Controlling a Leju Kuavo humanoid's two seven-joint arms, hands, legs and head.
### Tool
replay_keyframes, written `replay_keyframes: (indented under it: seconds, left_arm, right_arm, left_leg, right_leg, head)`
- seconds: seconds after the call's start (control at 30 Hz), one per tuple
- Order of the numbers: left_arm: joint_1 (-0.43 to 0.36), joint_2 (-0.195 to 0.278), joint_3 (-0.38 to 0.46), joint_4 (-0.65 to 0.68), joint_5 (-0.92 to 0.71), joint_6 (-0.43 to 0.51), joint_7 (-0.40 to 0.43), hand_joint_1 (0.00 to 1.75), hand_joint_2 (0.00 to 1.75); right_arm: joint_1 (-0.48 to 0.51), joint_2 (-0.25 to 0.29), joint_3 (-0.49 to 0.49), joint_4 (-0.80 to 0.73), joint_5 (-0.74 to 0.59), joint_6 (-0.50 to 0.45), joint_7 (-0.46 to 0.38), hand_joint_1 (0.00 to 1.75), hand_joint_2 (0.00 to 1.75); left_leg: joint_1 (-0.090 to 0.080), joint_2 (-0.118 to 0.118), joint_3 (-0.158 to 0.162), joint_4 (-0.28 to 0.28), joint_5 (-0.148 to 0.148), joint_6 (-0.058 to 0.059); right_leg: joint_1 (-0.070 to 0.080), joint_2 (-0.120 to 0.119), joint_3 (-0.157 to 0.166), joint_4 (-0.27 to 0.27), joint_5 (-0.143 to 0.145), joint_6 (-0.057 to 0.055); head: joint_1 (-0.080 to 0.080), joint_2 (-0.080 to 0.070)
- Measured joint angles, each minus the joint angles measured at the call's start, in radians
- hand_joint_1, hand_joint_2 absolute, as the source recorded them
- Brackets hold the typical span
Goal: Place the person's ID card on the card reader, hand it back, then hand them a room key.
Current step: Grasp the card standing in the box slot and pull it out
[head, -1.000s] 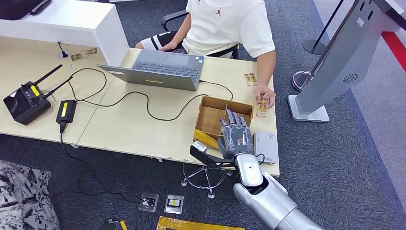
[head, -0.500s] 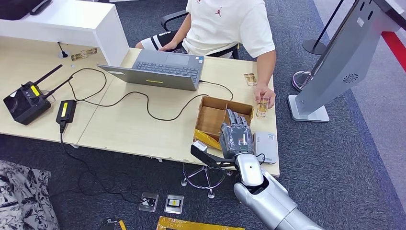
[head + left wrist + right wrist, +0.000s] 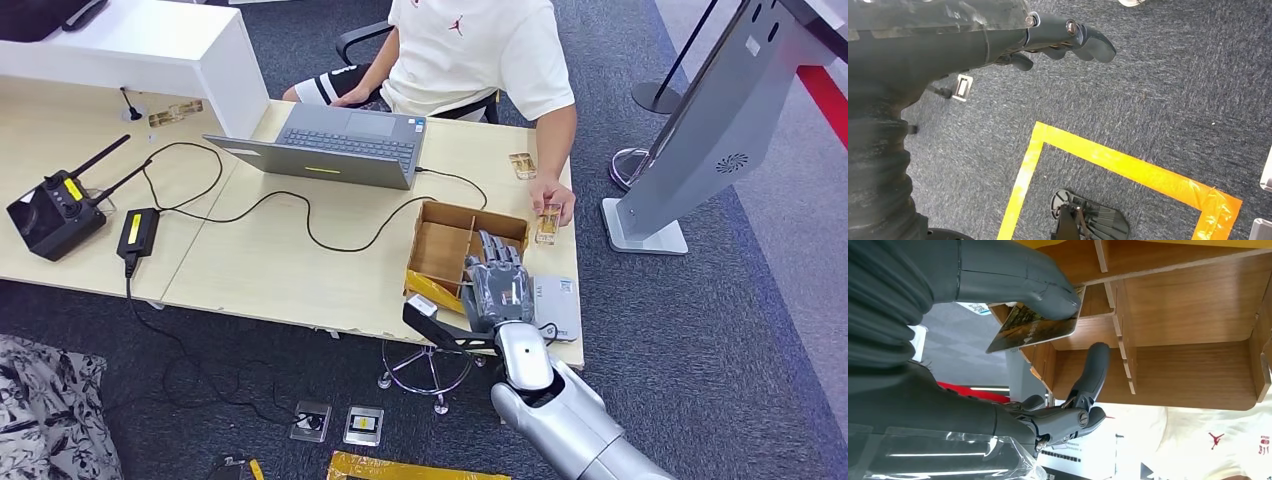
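box [image 3: 447,243] | right hand [image 3: 497,287] over it | card [image 3: 1035,326] not pinched

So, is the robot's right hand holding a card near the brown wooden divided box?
No, the right hand is open and pinches no card under its thick grey thumb, right beside the brown wooden divided box.
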Motion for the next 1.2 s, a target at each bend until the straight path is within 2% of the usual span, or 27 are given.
replay_keyframes:
  seconds: [0.4, 0.53, 0.9, 0.93, 0.97, 1.07, 1.1, 1.2]
  left_arm:
    - [0.000, 0.000, 0.003, 0.000, -0.012, 0.000, 0.000, 0.00, 1.75]
    - [0.000, 0.000, 0.006, 0.000, -0.018, 0.000, 0.000, 0.00, 1.75]
    - [0.000, 0.000, 0.025, 0.000, -0.027, 0.000, 0.000, 0.00, 1.75]
    - [0.000, 0.000, 0.027, 0.000, -0.028, 0.000, 0.000, 0.00, 1.75]
    - [0.000, 0.000, 0.027, 0.000, -0.029, 0.000, 0.000, 0.00, 1.75]
    - [0.000, 0.000, 0.028, 0.000, -0.031, 0.000, 0.000, 0.00, 1.75]
    - [0.000, 0.000, 0.028, 0.000, -0.031, 0.000, 0.000, 0.00, 1.75]
    - [0.000, 0.000, 0.028, 0.000, -0.033, 0.000, 0.000, 0.00, 1.75]
  right_arm:
    - [0.001, -0.006, -0.002, 0.000, 0.000, 0.009, 0.004, 0.78, 1.75]
    - [0.001, -0.008, -0.009, 0.000, -0.001, 0.011, 0.007, 0.69, 1.75]
    - [0.003, -0.016, -0.019, 0.000, -0.002, 0.013, 0.010, 0.63, 1.75]
    - [0.003, -0.017, -0.019, 0.000, -0.002, 0.014, 0.011, 0.66, 1.75]
    - [0.003, -0.018, -0.020, 0.000, -0.003, 0.014, 0.012, 0.86, 1.75]
    - [0.004, -0.021, -0.023, 0.000, -0.003, 0.015, 0.015, 1.65, 1.75]
    - [0.005, -0.021, -0.024, 0.000, -0.003, 0.015, 0.016, 1.75, 1.75]
    - [0.005, -0.023, -0.025, 0.000, -0.004, 0.016, 0.017, 1.75, 1.75]
  left_leg:
    - [0.000, 0.000, 0.000, 0.000, 0.000, 0.000]
    - [0.000, 0.000, 0.000, 0.000, 0.000, 0.000]
    - [0.000, 0.000, 0.000, 0.000, 0.000, 0.000]
    - [0.000, 0.000, 0.000, 0.000, 0.000, 0.000]
    - [0.000, 0.000, 0.000, 0.000, 0.000, 0.000]
    - [0.000, 0.000, 0.000, 0.000, 0.000, 0.000]
    - [0.000, 0.000, 0.000, 0.000, 0.000, 0.000]
    - [0.000, 0.000, 0.000, 0.000, 0.000, 0.000]
  right_leg:
    - [0.000, 0.000, 0.000, 0.000, 0.000, 0.000]
    - [0.000, 0.000, 0.000, 0.000, 0.000, 0.000]
    - [0.000, 0.000, 0.000, 0.000, 0.000, 0.000]
    - [0.000, 0.000, 0.000, 0.000, 0.000, 0.000]
    - [0.000, 0.000, 0.000, 0.000, 0.000, 0.000]
    - [0.000, 0.000, 0.000, 0.000, 0.000, 0.000]
    - [0.000, 0.000, 0.000, 0.000, 0.000, 0.000]
    - [0.000, 0.000, 0.000, 0.000, 0.000, 0.000]
  head:
    - [0.000, 0.000]
    - [0.000, 0.000]
    - [0.000, 0.000]
    - [0.000, 0.000]
    - [0.000, 0.000]
    - [0.000, 0.000]
    - [0.000, 0.000]
    - [0.000, 0.000]
